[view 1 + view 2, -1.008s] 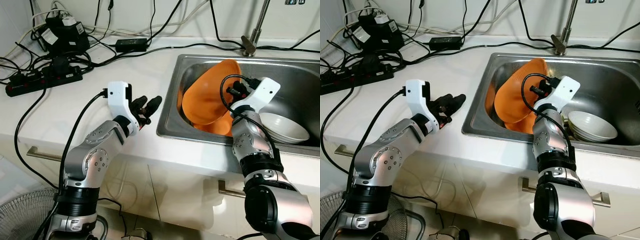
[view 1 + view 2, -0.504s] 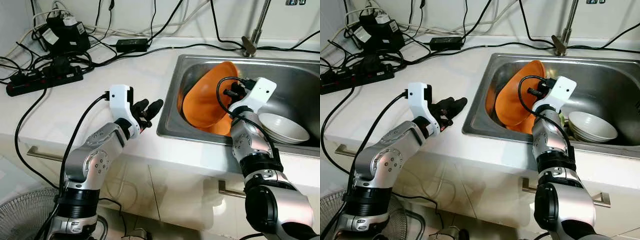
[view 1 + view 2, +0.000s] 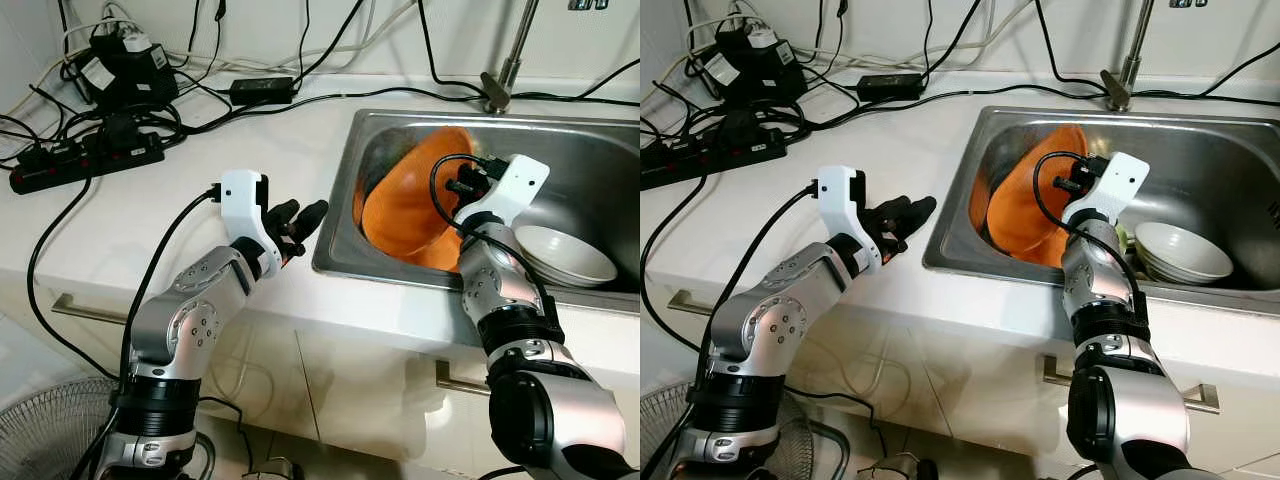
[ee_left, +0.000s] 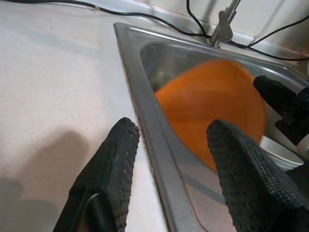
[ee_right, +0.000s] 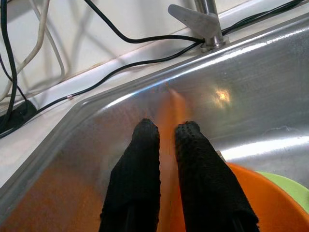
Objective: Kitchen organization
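The head views show the white counter with the steel sink set into it; a large orange bowl stands tilted on its edge in the left part of the sink, leaning toward the left wall, and a white bowl lies just beside it on the sink floor; at the far left of the counter there are a black power strip and several tangled cables; the faucet rises behind the sink.

The right wrist view adds what the head views hide: the right gripper has its two fingers close together around the thin orange rim, which passes between them, but the orange bowl is loose between them; a small piece of a green thing appears behind the bowl, and I cannot tell what it is.

The left wrist view shows the left gripper with its fingers wide apart, holding nothing; it hovers over the counter at the left rim of the sink; the orange bowl lies ahead of it, inside the sink, apart from the fingers.
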`<state>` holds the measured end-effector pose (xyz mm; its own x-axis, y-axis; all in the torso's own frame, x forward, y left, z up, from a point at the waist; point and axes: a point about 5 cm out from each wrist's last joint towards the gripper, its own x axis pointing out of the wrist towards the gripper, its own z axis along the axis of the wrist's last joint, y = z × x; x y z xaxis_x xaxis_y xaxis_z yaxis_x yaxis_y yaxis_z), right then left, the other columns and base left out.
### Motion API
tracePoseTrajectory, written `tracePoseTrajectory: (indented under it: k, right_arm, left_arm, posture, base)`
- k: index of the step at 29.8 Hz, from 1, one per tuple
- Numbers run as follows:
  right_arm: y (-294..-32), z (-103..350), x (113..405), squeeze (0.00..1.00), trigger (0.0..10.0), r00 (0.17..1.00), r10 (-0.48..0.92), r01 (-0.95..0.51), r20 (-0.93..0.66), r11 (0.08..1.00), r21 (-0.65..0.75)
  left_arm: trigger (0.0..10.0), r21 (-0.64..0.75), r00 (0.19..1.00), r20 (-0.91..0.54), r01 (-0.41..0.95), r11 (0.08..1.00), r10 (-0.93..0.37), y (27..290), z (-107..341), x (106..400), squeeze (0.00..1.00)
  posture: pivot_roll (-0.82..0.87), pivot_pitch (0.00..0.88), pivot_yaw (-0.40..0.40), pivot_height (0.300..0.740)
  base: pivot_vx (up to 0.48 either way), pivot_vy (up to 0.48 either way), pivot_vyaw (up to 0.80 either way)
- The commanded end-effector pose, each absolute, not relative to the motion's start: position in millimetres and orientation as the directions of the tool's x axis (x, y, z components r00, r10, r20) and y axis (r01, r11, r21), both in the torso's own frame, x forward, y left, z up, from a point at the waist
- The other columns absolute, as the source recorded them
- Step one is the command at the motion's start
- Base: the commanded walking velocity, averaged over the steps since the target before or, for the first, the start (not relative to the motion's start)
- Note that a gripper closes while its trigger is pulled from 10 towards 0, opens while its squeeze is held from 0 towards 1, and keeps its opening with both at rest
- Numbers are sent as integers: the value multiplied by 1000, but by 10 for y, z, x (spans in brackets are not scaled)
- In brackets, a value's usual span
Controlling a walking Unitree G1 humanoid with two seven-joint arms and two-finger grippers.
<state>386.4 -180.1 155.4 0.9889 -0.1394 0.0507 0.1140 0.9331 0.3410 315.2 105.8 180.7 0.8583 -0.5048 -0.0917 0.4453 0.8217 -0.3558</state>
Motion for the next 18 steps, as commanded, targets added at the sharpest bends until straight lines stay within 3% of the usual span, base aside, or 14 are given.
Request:
tracePoseTrajectory:
  k: [1, 18]
  right_arm:
    - [-1754, 1461, 3840, 0, 10000, 992, -125, 110, 24, 937, 332]
    - [-1741, 1507, 3843, 0, 10000, 991, -121, 98, 52, 942, 322]
  left_arm:
    - [10000, -349, 858, -79, 453, 821, -507, 1083, 1843, 3144, 0]
    - [10000, -311, 880, -55, 433, 846, -471, 1114, 1871, 3171, 0]
  posture:
    - [174, 37, 100, 740]
    - [170, 38, 101, 740]
  base:
    - [0, 0, 0]
    - [0, 0, 0]
